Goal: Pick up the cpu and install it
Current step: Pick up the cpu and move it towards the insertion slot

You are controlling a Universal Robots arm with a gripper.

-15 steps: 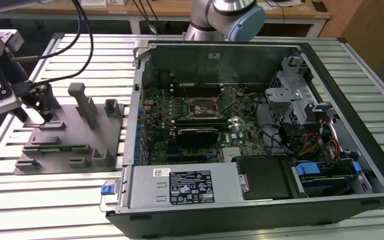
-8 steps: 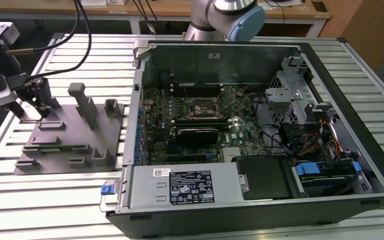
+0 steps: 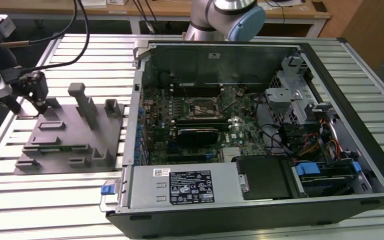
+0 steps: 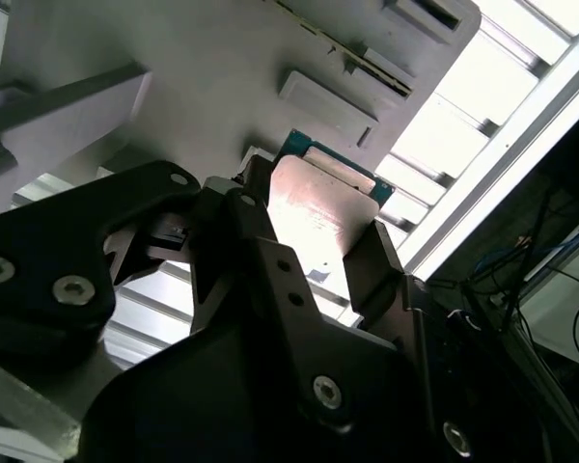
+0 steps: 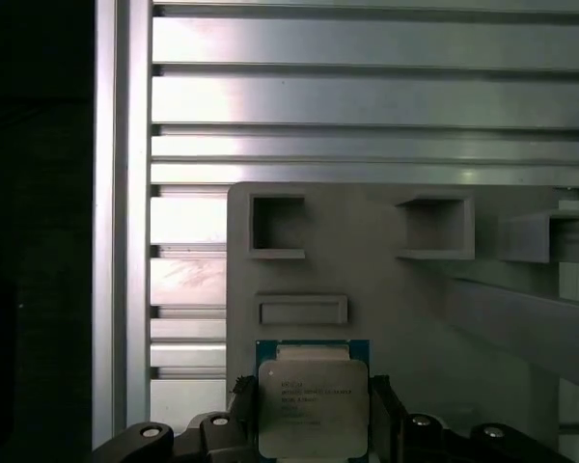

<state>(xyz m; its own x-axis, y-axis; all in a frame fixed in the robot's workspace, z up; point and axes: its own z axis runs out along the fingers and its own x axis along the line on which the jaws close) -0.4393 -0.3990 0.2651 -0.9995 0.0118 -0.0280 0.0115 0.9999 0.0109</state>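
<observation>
Both fingers (image 5: 384,415) of the down-pointing pincer (image 5: 311,388) clamp the cpu (image 5: 312,417) over the fixture plate (image 5: 386,289).

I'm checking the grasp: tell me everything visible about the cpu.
The cpu is a thin flat square: a silvery metal top plate with print, framed by a green board rim. It sits over the grey fixture plate near one edge, gripped on two opposite sides by the tool. It is held above the plate, not resting on it.

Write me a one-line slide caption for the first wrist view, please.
Gripper clamping the cpu by two sides at the grey fixture plate on the slatted aluminium table.
</observation>
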